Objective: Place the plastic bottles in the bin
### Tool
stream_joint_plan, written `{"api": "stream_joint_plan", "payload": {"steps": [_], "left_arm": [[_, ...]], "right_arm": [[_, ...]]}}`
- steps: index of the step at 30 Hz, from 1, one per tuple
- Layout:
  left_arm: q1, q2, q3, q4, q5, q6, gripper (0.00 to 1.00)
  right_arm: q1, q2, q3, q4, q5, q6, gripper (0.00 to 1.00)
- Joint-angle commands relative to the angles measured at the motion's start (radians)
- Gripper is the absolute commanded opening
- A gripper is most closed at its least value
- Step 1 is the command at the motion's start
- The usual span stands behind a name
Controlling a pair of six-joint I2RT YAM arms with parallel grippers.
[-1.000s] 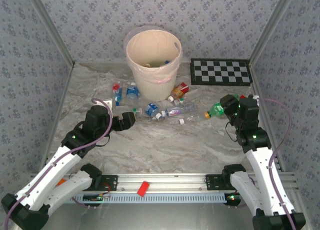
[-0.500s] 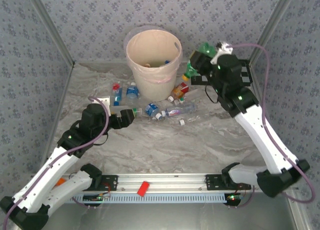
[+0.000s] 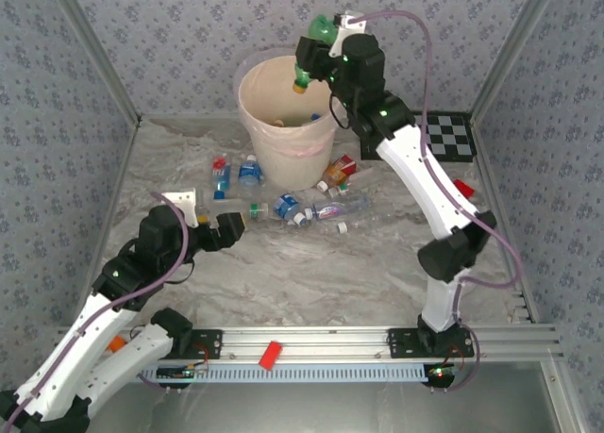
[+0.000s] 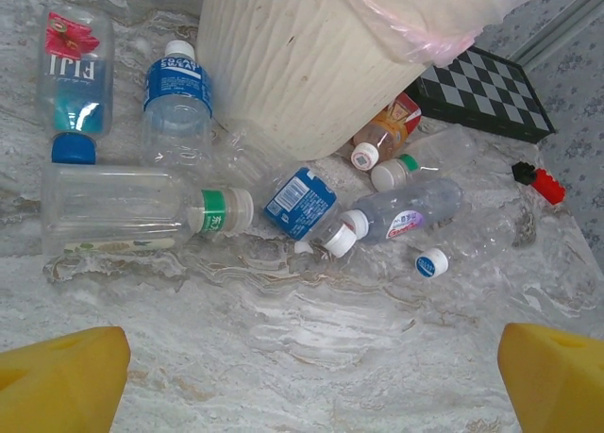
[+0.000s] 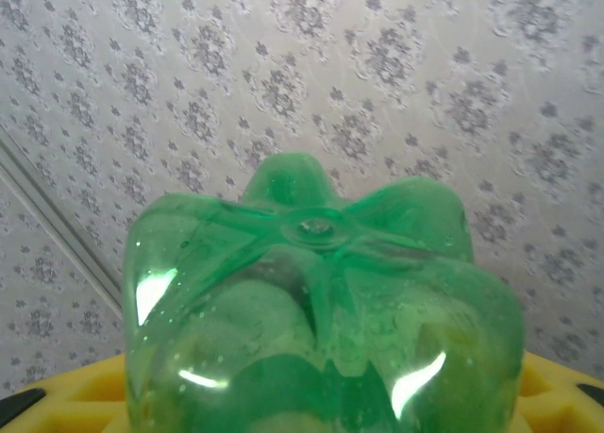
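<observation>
Bottle [image 3: 322,25] in right hand [image 3: 315,58], over bin [image 3: 276,152]

top: overhead | left wrist: low, shares bin [image 4: 302,65] | right wrist: close, faces wall [image 5: 425,65]

Bin [image 3: 283,155] blocks 12 o'clock of tabletop [image 3: 330,273]; bottles [image 3: 330,209] crowd its foot, 4 to 8 o'clock. Near tabletop bare, passable. Right arm [image 3: 415,174] spans 3 o'clock side.

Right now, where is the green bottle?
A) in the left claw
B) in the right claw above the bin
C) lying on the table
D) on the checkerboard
B: the right claw grips the green bottle, cap down, over the bin.
</observation>
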Motion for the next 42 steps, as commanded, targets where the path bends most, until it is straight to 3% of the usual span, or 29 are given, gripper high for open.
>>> {"api": "stream_joint_plan", "payload": {"steps": [1, 5, 21, 24, 26, 27, 42], "left_arm": [[-0.007, -0.028, 0.028, -0.038, -0.023, 0.002, 1.00], [-0.007, -0.052, 0.028, -0.058, -0.030, 0.001, 1.00], [-0.008, -0.098, 0.028, -0.114, -0.049, 0.005, 1.00], [-0.008, -0.096, 0.028, -0.110, -0.048, 0.005, 1.00], [-0.007, -0.095, 0.029, -0.110, -0.047, 0.005, 1.00], [-0.007, -0.095, 0.028, -0.110, -0.046, 0.004, 1.00], [-0.007, -0.099, 0.029, -0.115, -0.046, 0.002, 1.00]], "right_arm": [[0.002, 0.106, 0.187, -0.090, -0.012, -0.043, 0.55], [0.008, 0.217, 0.322, -0.110, -0.004, -0.057, 0.54], [0.018, 0.320, 0.362, -0.031, 0.031, -0.146, 0.55], [0.023, 0.316, 0.362, -0.035, 0.041, -0.167, 0.62], [0.026, 0.312, 0.361, -0.038, 0.047, -0.178, 0.78], [0.029, 0.309, 0.361, -0.040, 0.052, -0.181, 1.00], [0.038, 0.286, 0.336, -0.044, 0.073, -0.194, 0.99]]}}
